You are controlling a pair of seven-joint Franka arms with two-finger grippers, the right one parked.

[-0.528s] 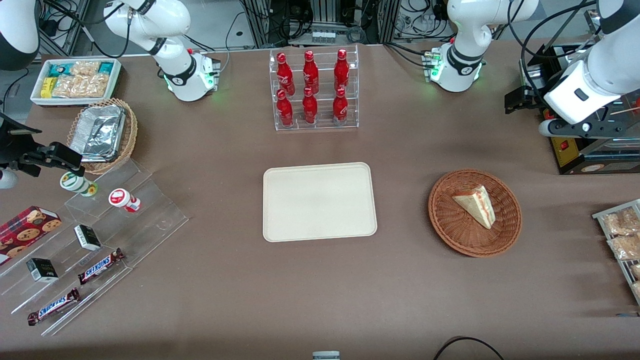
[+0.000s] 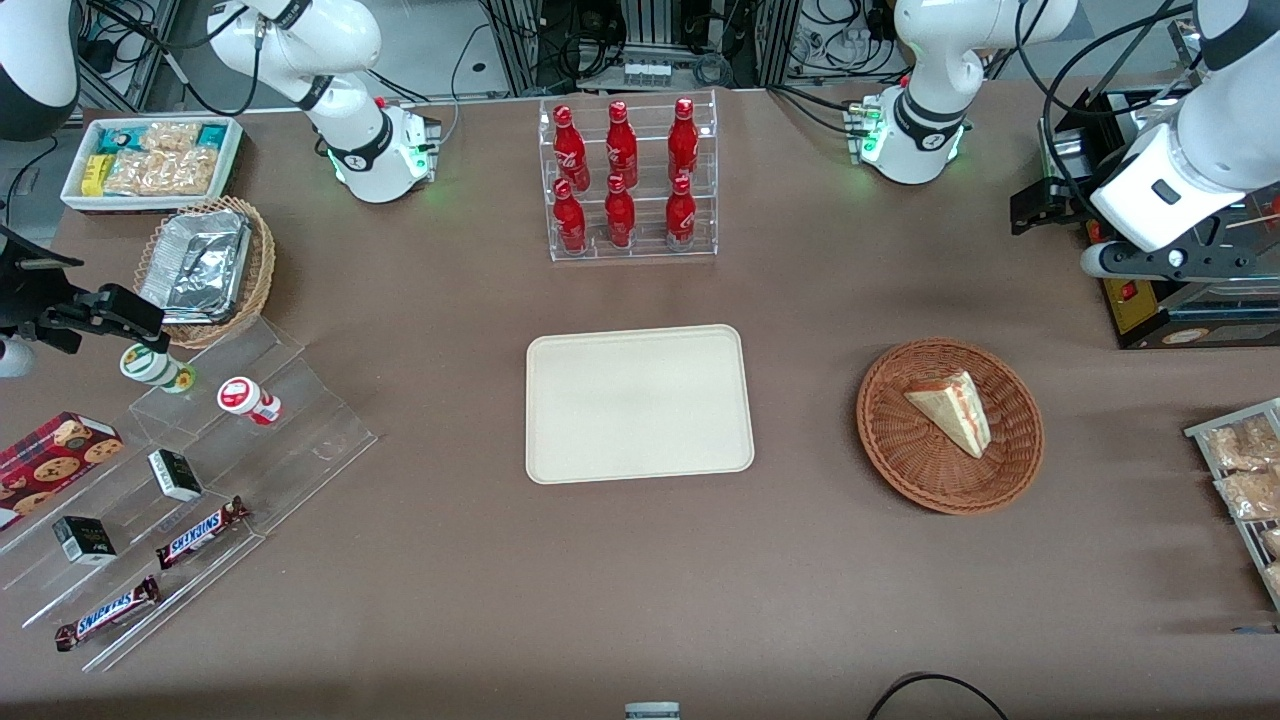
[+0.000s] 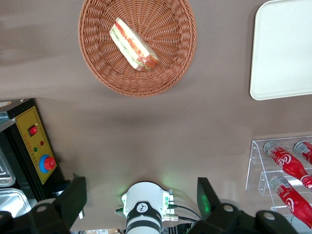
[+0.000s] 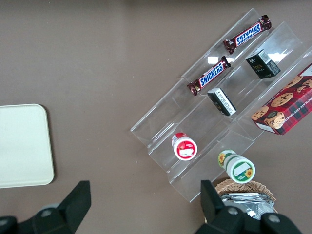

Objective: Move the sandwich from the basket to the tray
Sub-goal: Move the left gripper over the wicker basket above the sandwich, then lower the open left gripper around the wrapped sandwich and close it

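The sandwich (image 2: 950, 408), a pale wedge with red and green filling, lies in the round reddish-brown wicker basket (image 2: 900, 470). The left wrist view shows the same sandwich (image 3: 132, 45) and basket (image 3: 97, 68) from above. The cream tray (image 2: 640, 400) lies flat and bare beside the basket, toward the parked arm's end; its corner also appears in the left wrist view (image 3: 287, 48). My left gripper (image 2: 1045, 205) hangs high over the table, farther from the front camera than the basket and toward the working arm's end. The gripper (image 3: 140, 187) is open, with nothing between its fingers.
A clear rack of red bottles (image 2: 625, 180) stands farther from the front camera than the tray. A yellow-faced control box (image 2: 1140, 300) sits near the gripper. Snack packets (image 2: 1245, 470) lie at the working arm's end. The arm's base (image 2: 915, 140) stands farther back than the basket.
The left arm's wrist has shifted very slightly. The sandwich, basket and tray have not moved.
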